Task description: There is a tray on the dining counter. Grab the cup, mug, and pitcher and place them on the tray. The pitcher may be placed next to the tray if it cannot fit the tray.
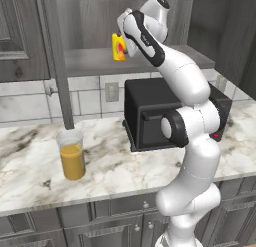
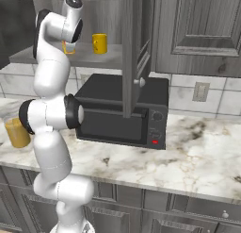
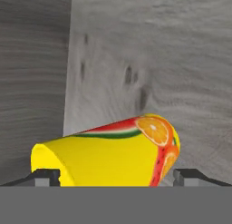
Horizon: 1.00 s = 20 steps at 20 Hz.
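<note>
Between the spread fingers of the tool (image 3: 116, 177), the cup (image 3: 108, 157) lies crosswise in the hand view, upright on the cabinet shelf (image 1: 95, 61). Its rim end seems, hedging, left. Advance slightly, centre both pads, then squeeze its middle evenly.

A: Shelf nook is tight. Cup (image 3: 108, 155) sits between the wide-apart fingertips (image 3: 45, 177), grey wood back wall just behind it, side panel close on one side.

B: Room beside it?

A: Mug (image 2: 99, 43) stands on the same shelf, apart from the cup; bare shelf between them.

B: Below?

A: Black microwave (image 2: 123, 112) sits under the shelf, blocks a straight drop. Open cabinet door (image 1: 56, 61) edge hangs over the marble worktop (image 1: 35, 166), pitcher (image 1: 71, 155) just beside it. Worktop right of microwave bare.
</note>
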Available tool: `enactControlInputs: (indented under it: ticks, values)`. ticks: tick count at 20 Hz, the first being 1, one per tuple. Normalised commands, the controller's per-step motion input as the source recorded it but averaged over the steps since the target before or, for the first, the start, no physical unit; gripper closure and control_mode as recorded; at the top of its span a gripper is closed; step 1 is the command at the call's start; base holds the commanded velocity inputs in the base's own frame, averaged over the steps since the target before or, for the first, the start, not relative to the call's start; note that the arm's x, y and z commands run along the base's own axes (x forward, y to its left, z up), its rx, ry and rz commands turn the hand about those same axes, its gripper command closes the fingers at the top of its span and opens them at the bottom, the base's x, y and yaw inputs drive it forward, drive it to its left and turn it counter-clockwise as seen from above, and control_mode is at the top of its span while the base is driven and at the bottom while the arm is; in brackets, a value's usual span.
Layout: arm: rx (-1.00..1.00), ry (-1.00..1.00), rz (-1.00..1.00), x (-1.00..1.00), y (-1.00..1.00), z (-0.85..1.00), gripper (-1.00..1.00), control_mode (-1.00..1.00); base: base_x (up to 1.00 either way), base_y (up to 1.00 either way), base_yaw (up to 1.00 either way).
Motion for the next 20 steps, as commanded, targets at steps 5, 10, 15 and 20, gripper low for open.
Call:
enactControlInputs:
  ticks: [5,10,15,20]
  values:
    - [0.0,0.01,0.0,0.0,0.06,-0.49,-1.0,-1.0,0.0,0.0,0.0]
    - [0.0,0.0,0.0,0.0,0.08,-0.22,1.0,-1.0,0.0,0.0,0.0]
    - [0.0,-0.01,0.0,-0.03,-0.01,-0.01,1.0,-1.0,0.0,0.0,0.0]
    - [0.0,-0.07,-0.01,-0.13,-0.11,-0.06,1.0,-1.0,0.0,0.0,0.0]
